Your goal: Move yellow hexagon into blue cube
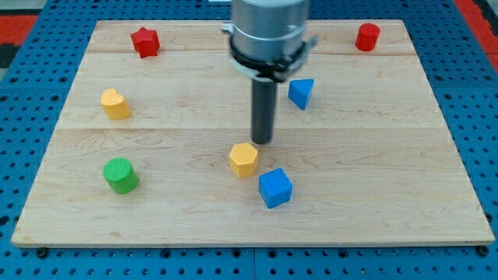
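The yellow hexagon [243, 159] lies near the middle of the wooden board [373, 202], towards the view's bottom. The blue cube [275, 187] sits just below and to the right of it, a small gap between them. My tip [262, 141] is on the board just above and slightly right of the yellow hexagon, close to it; I cannot tell whether it touches.
A blue triangular block [301, 92] is right of the rod. A yellow heart-like block [114, 103] and a green cylinder [120, 175] are at the left. A red star [145, 42] is top left, a red cylinder [367, 36] top right.
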